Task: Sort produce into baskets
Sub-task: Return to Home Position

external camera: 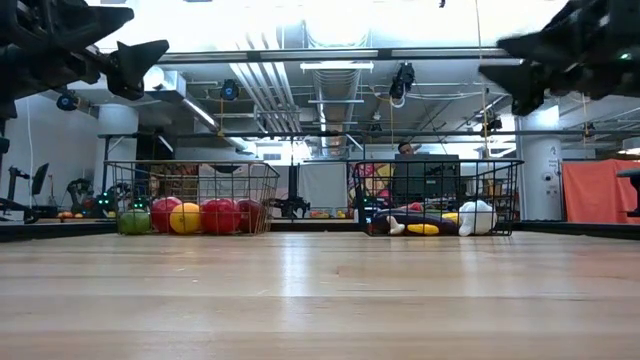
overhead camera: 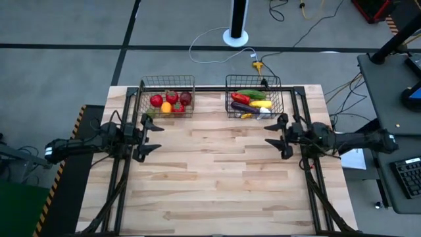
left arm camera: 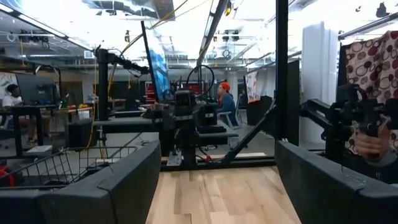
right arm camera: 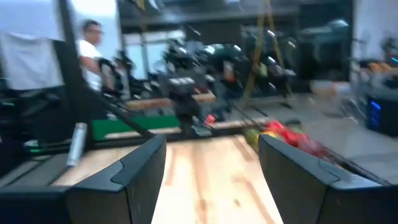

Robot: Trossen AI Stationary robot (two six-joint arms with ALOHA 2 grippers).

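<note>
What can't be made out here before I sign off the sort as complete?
Left basket: high view, the round produce overlaps and is too small to count.
Right basket: long pieces pile up, hiding any beneath.
White piece: low view, wire blocks its identity.
Right wrist view: blur reduces the round produce to red and green smears.
Left end effector, right end effector, open above the table: low view's top edge cuts them off.

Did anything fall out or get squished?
Nothing looks wrong. The round produce sits in the left basket, long produce in the right basket. Left pincer and right pincer hover open above the table.
</note>
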